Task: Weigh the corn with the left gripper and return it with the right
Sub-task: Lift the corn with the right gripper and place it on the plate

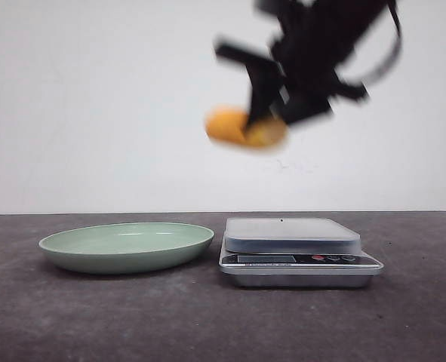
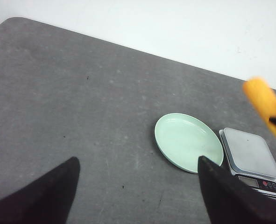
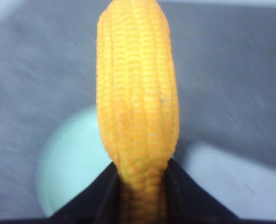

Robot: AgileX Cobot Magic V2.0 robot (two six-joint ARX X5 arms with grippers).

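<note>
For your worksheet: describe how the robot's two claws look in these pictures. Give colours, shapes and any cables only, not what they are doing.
Both are black. The left claw shows two broad, matte, wedge-shaped fingers tapering to points. The right claw shows the same dark tapering fingers close up; in the front view its body is a blurred, angular black block with a black cable looping beside it. No markings or lights are visible.
</note>
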